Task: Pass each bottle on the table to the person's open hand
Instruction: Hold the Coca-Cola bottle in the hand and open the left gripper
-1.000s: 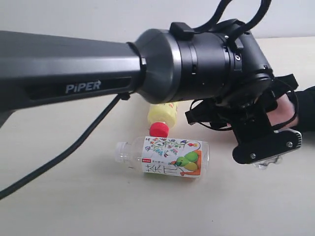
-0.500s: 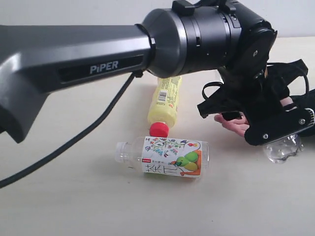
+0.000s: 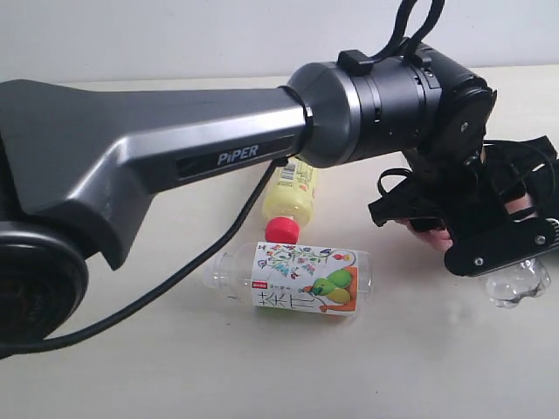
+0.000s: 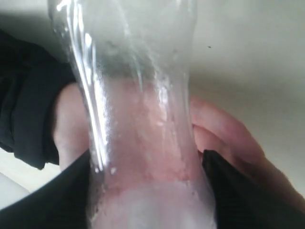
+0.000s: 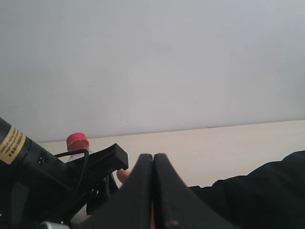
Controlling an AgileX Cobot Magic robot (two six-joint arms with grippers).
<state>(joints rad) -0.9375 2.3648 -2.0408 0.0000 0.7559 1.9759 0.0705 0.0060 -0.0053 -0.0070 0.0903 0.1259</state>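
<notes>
My left arm (image 3: pixel 218 148) hides the yellow bottle's (image 3: pixel 289 188) far end and most of the person's hand (image 3: pixel 433 236).

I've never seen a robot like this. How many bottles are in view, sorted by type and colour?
Yellow plastic bottle with red cap: 1
Clear plastic bottle with pear-picture label: 1
Clear plastic bottle, label hidden, in the left gripper: 1
Total: 3
</notes>
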